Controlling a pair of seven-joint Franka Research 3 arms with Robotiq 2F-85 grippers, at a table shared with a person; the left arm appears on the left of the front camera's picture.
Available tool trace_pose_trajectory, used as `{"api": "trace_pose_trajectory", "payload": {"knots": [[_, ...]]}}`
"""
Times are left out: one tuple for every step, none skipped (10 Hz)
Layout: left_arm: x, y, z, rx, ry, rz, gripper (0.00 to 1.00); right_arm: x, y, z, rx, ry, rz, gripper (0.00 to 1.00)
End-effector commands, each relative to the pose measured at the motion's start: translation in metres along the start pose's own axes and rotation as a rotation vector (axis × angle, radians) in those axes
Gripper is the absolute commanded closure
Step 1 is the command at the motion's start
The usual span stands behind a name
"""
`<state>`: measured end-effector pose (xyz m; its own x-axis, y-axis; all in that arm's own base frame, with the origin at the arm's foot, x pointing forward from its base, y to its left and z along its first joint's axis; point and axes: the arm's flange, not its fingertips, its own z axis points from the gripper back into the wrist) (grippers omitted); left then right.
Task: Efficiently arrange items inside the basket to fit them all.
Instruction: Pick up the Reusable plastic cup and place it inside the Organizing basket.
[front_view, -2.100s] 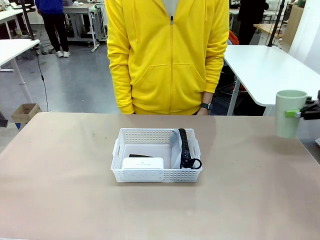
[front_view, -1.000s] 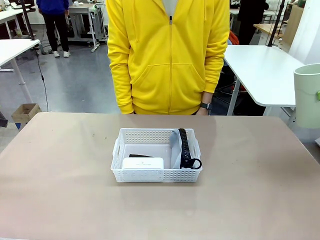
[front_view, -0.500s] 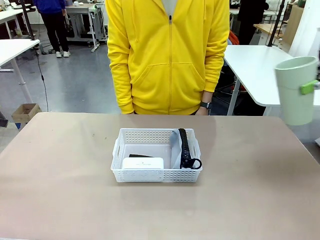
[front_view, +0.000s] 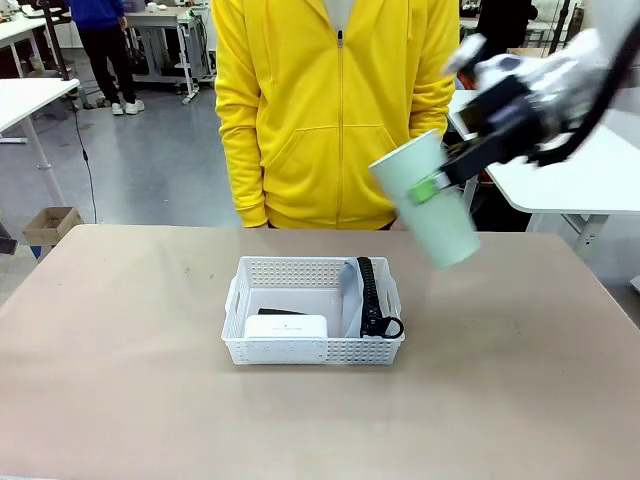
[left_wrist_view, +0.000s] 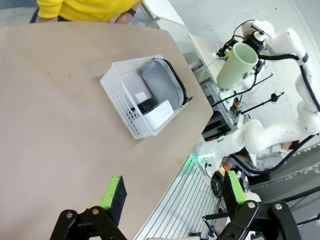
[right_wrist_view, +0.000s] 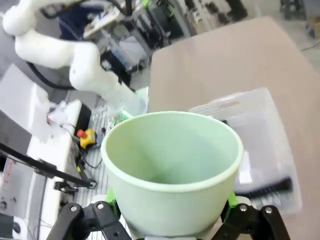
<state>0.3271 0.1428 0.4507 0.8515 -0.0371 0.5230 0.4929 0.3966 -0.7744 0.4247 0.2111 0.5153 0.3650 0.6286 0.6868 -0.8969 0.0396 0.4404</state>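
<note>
Now the person in a yellow hoodie (front_view: 338, 110) stands at the far side of the table (front_view: 120, 400), behind the right gripper (front_view: 432, 187). Below this gripper and to its left sits the white perforated basket (front_view: 312, 348); inside it the grey zip pouch (front_view: 352, 285) leans on the right wall, the flat white box (front_view: 286, 326) lies at the front, and a dark item lies just behind the box. The right gripper is clamped on the pale green cup (front_view: 425, 198), tilted in the air. The left gripper (left_wrist_view: 172, 192) has its fingers wide apart, holding nothing, well apart from the basket.
</note>
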Motion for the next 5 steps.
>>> {"api": "trace_pose_trajectory", "payload": {"knots": [[0.001, -0.002, -0.001, -0.012, -0.024, -0.018, 0.00, 0.047, -0.020, -0.051, -0.006, 0.153, 0.111, 0.11], [0.001, -0.002, -0.001, -0.012, -0.024, -0.018, 0.00, 0.070, -0.027, -0.085, -0.048, 0.215, 0.176, 0.11], [0.001, -0.002, -0.001, -0.012, -0.024, -0.018, 0.00, 0.086, -0.034, -0.113, -0.014, 0.280, 0.243, 0.11], [0.001, -0.002, -0.001, -0.012, -0.024, -0.018, 0.00, 0.095, -0.045, -0.136, -0.019, 0.334, 0.259, 0.11], [0.001, -0.002, -0.001, -0.012, -0.024, -0.018, 0.00, 0.097, -0.061, -0.157, -0.036, 0.373, 0.274, 0.11]]}}
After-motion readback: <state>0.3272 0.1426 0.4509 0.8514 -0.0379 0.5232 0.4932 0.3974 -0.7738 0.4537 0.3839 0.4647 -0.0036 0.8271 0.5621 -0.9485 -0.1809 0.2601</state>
